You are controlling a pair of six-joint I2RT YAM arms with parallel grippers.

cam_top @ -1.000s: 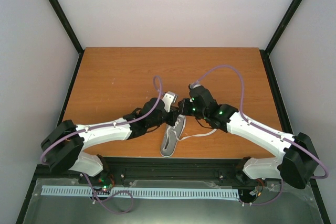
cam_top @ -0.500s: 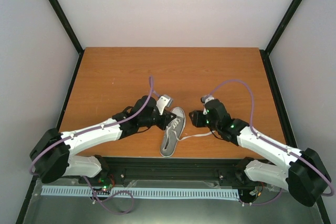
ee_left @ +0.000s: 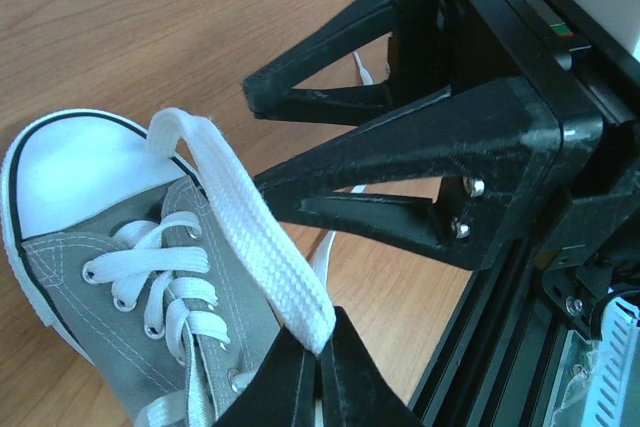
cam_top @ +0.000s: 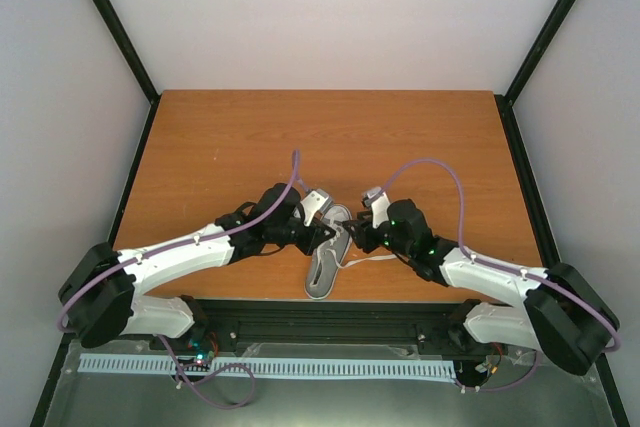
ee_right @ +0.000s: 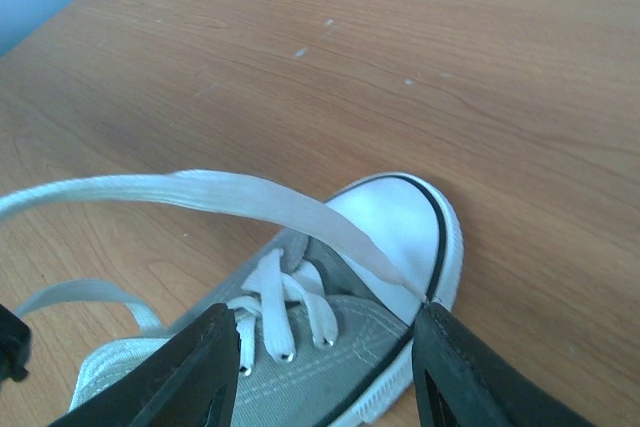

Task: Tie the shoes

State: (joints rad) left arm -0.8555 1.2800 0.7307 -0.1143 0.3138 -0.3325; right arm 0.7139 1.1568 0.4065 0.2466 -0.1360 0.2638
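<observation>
The grey sneaker (cam_top: 325,269) with white toe cap lies at the table's near middle, toe pointing away. My left gripper (cam_top: 326,234) is at its left side. In the left wrist view it (ee_left: 320,347) is shut on a loop of white lace (ee_left: 250,237) raised above the shoe (ee_left: 90,237). My right gripper (cam_top: 352,235) is at the toe's right, open. In the right wrist view it (ee_right: 325,347) straddles the shoe's front (ee_right: 400,227), and the raised lace (ee_right: 250,197) runs across to its right fingertip (ee_right: 440,332). Its fingers (ee_left: 400,187) also show in the left wrist view.
A second lace end (cam_top: 378,259) trails on the wooden table (cam_top: 230,137) to the right of the shoe. A black rail (cam_top: 330,312) runs along the table's near edge. Black frame posts and white walls stand around the table.
</observation>
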